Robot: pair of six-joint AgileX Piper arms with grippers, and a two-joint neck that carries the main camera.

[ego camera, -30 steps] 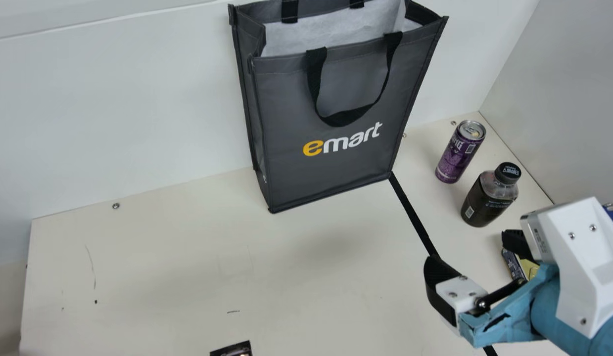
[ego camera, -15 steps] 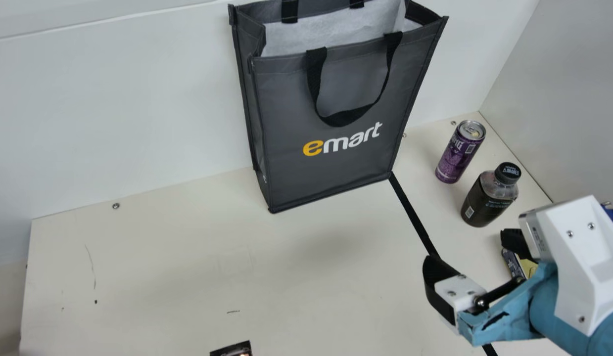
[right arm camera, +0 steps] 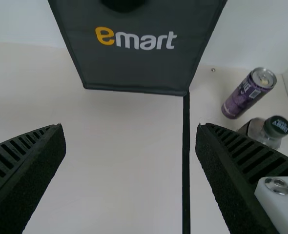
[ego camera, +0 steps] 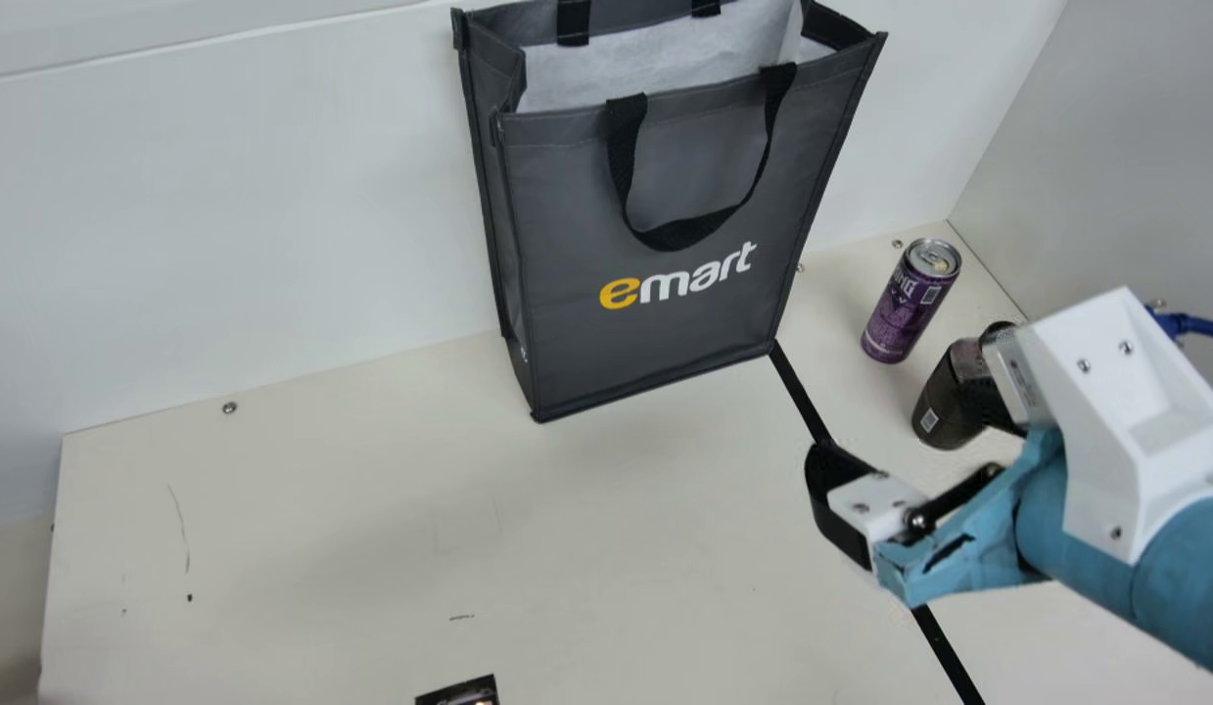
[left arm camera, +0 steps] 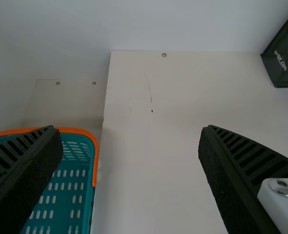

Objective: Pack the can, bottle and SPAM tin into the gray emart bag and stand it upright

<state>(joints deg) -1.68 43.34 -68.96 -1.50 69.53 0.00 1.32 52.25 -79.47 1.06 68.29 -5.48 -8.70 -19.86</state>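
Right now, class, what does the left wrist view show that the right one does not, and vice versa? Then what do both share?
Left wrist view: the left gripper, open; an orange-rimmed, perforated teal basket; a thin curved line.

Right wrist view: the right gripper, open; the purple can; the black-capped bottle; a black strip.

Both: the cream table, part of the gray emart bag, a pale wall.

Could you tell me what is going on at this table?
The robot's right gripper is open over the table, in front of the gray emart bag, and its left gripper is open too; neither holds anything. The bag stands upright, mouth open, while the can and bottle stand outside it, to the right.
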